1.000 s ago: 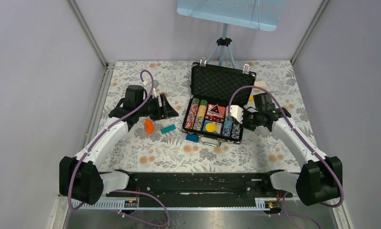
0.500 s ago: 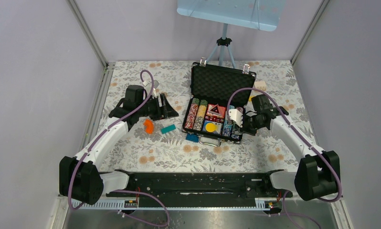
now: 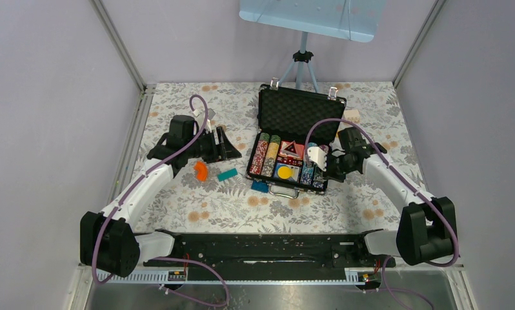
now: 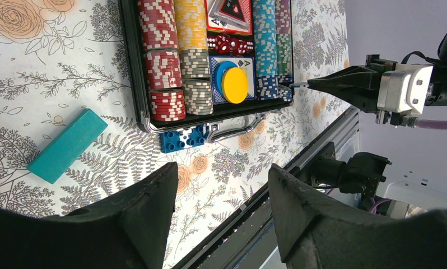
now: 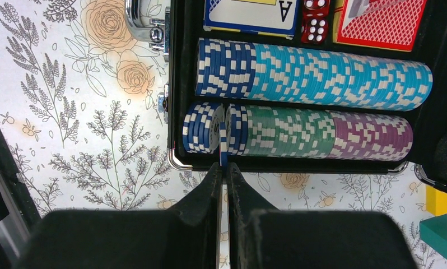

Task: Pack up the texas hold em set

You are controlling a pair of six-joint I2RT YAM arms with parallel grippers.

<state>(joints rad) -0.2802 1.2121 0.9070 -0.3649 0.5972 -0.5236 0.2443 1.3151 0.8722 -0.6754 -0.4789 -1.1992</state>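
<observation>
Floral tablecloth (image 3: pixel 197 206) carried the open case (image 3: pixel 300 113) mid-table. Overhead, I couldn't read the grip; my right wrist view showed the right gripper (image 5: pixel 223 168) pinching a blue chip (image 5: pixel 223 147) edge-on at the case's near rim. The left gripper (image 4: pixel 222 171) hung open, empty, left of the case.

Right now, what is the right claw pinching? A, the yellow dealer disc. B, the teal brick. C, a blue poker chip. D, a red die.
C: the right claw is shut on a blue poker chip, held edge-on at a gap among the blue chips at the end of a row in the black briefcase.
</observation>
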